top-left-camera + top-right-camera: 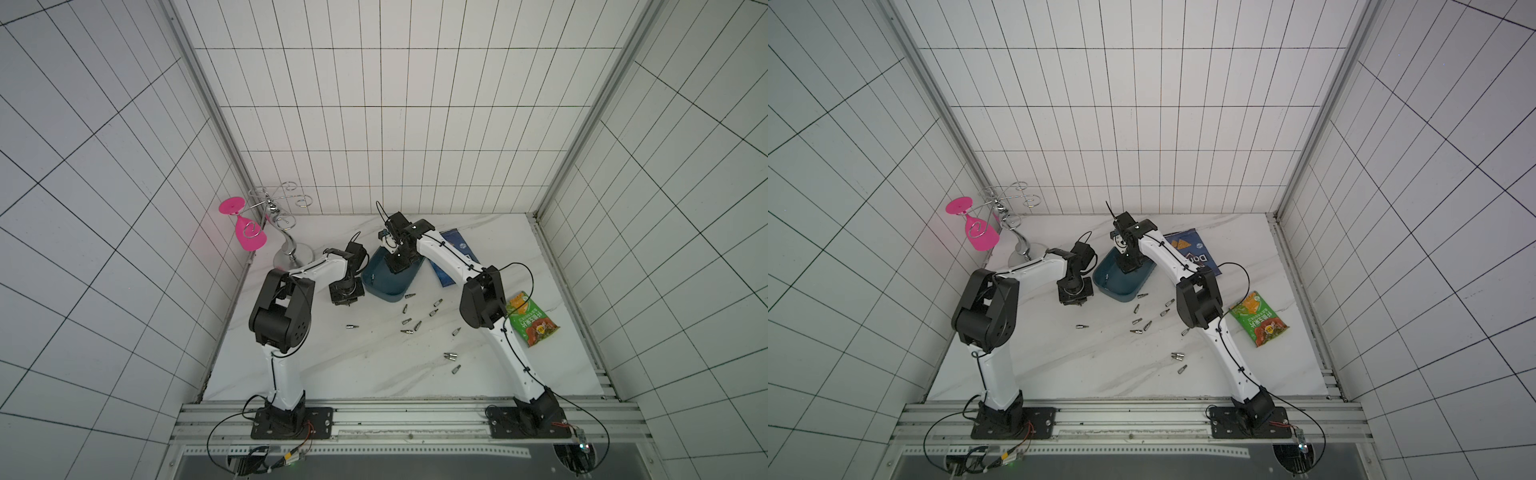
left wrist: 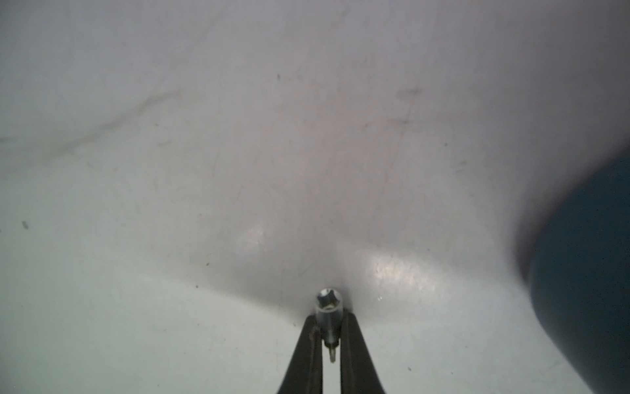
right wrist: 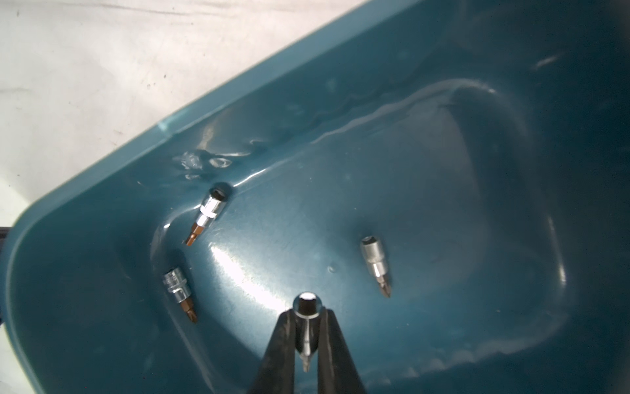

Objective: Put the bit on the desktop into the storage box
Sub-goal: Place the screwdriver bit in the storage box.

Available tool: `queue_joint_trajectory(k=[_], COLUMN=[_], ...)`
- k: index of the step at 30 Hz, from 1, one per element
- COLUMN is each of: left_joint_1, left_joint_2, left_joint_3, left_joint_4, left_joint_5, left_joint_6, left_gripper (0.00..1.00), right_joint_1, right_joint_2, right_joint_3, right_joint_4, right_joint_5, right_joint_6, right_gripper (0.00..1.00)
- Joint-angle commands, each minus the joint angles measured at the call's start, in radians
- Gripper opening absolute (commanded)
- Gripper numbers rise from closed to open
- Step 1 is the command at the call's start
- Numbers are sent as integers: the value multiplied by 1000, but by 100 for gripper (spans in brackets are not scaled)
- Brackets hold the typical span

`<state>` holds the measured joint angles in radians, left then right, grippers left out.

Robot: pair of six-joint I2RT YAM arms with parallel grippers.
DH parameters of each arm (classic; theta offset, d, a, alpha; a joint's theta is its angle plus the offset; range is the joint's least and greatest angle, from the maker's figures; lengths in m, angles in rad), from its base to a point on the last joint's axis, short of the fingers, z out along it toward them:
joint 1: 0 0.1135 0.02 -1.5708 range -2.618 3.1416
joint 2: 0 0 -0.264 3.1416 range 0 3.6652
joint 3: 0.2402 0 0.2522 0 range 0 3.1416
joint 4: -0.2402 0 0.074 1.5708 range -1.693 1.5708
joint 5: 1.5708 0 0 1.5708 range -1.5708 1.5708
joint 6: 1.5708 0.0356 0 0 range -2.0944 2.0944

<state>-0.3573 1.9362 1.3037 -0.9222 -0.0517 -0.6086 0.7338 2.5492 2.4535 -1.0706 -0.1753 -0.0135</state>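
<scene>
Arching over storage box [image 1: 382, 286], right arm [image 1: 444, 253]

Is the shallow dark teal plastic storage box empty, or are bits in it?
Not empty. Three loose silver bits lie on the storage box floor; the right gripper holds a fourth bit above it.

teal storage box [image 3: 341, 85], white desktop [image 3: 85, 68] (grey-veined)

The left arm [image 1: 286, 374] and right arm [image 1: 515, 353] have white tapered links and bulky black joints. Thin black cables [image 1: 517, 263] run along them, tied on. Black base plates [image 1: 320, 424] carry screws. The left gripper [image 2: 328, 317] and right gripper [image 3: 306, 315] have slim black fingers [image 2: 306, 351].
</scene>
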Motion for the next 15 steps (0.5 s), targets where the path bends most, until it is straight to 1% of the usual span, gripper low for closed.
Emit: queue_joint_trajectory(k=[1, 3, 7, 15], left_joint_1=[4, 2, -7, -5], left_joint_2=[-47, -69, -120, -199], left_joint_3=[-21, -24, -19, 38], left_joint_4=[-12, -10, -43, -122], left_joint_5=[1, 9, -19, -40], left_joint_6=[17, 25, 42, 56], left_gripper=[0, 0, 0, 0], right_joint_1=[9, 12, 12, 12], right_joint_2=[39, 48, 79, 93], right_joint_3=[16, 21, 54, 39], right_joint_4=[-40, -50, -94, -100], right_joint_5=[-7, -7, 12, 21], right_joint_6=[-11, -14, -19, -19], right_gripper=[0, 0, 0, 0])
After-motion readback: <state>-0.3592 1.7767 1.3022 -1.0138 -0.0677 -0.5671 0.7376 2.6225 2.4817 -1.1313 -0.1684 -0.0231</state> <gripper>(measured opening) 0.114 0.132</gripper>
